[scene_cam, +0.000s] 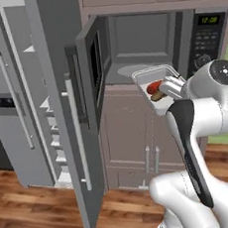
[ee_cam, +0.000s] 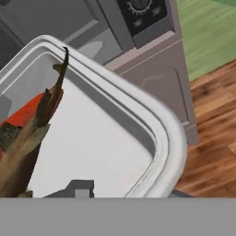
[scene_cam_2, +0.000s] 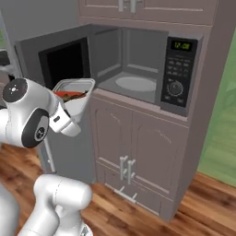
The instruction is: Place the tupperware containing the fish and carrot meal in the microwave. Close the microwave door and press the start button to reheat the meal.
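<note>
The robot holds the tupperware (scene_cam: 155,84) in the air in front of the microwave (scene_cam_2: 138,69), just outside the cavity's near left edge, roughly upright. The jaws are clamped on its rim. The fish and carrot meal (scene_cam: 156,89) lies inside it, red-orange piece beside dark brown piece. The microwave door (scene_cam: 92,63) stands swung open to the left. The round glass plate (scene_cam_2: 136,83) in the cavity is bare.
</note>
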Tool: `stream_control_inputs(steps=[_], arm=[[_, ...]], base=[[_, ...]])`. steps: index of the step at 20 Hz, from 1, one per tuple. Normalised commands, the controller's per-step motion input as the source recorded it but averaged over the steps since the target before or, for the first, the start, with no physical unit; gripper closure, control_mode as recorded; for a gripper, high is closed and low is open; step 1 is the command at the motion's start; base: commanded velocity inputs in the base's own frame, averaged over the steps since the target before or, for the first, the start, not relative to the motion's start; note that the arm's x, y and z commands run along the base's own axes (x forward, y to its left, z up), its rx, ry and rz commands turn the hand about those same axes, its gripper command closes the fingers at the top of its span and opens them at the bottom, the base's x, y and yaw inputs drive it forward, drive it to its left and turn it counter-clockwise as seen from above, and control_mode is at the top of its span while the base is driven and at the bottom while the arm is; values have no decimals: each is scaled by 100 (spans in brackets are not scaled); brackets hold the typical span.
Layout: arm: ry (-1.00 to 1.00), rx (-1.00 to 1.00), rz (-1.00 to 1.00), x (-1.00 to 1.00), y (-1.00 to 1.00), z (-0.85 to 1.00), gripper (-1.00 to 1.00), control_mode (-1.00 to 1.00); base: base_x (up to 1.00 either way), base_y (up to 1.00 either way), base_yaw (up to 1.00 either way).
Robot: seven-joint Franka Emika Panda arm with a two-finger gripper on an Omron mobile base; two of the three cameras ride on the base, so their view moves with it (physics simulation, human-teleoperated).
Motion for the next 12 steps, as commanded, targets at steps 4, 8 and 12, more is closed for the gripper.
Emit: stream_control_inputs(steps=[4, 8, 12], arm=[[0, 0, 0, 0, 0, 0, 100, 100], [0, 0, 0, 0, 0, 0, 100, 100], [0, 0, 0, 0, 0, 0, 100, 100]], base=[[42, -53, 13], [58, -23, 4], [54, -14, 1]])
